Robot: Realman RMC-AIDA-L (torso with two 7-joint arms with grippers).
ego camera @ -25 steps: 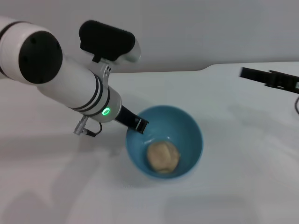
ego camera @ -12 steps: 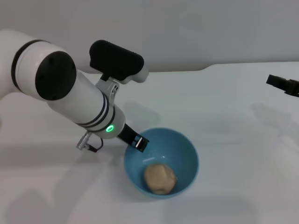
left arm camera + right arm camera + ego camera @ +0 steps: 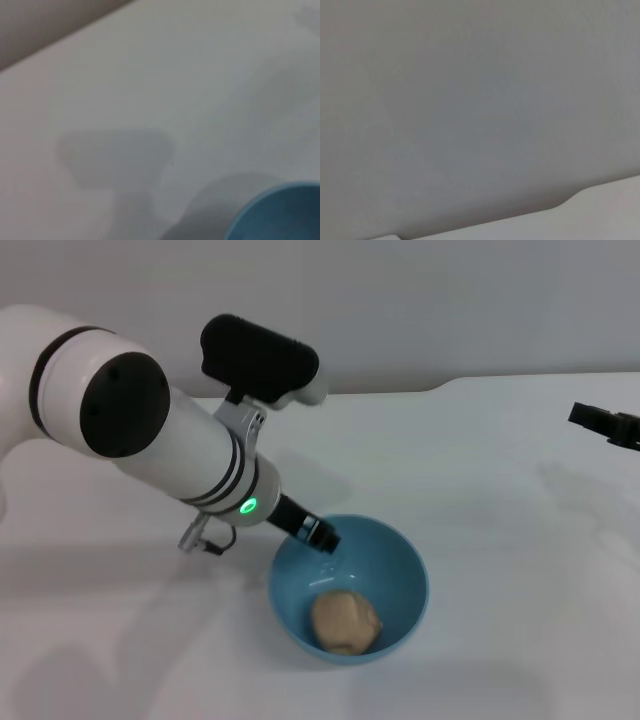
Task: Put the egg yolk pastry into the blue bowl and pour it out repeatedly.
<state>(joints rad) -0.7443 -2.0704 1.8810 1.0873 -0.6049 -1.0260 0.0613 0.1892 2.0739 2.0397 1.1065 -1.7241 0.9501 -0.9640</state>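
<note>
From the head view, the pastry (image 3: 345, 621) sits inside the blue bowl (image 3: 405, 562), so that part is done. The left gripper (image 3: 318, 533) opens over the bowl; lifting away comes next, I think. The right gripper (image 3: 605, 424) waits far off.

The left wrist view shows only the bowl's edge (image 3: 280, 212) on the white table (image 3: 150, 90).

The right wrist view shows just a wall.

You see the left arm (image 3: 150, 435) as a thick glossy white cylinder with a round black cap on its joint, black rings near the wrist, a small lit green ring light, a black box-shaped housing mounted on a silver bracket, and a thin grey cable looping under the wrist. Its left claw (image 3: 318, 534) is slim and black. The right claw (image 3: 605, 424) shows only as a flat black piece at the edge of the head view.
</note>
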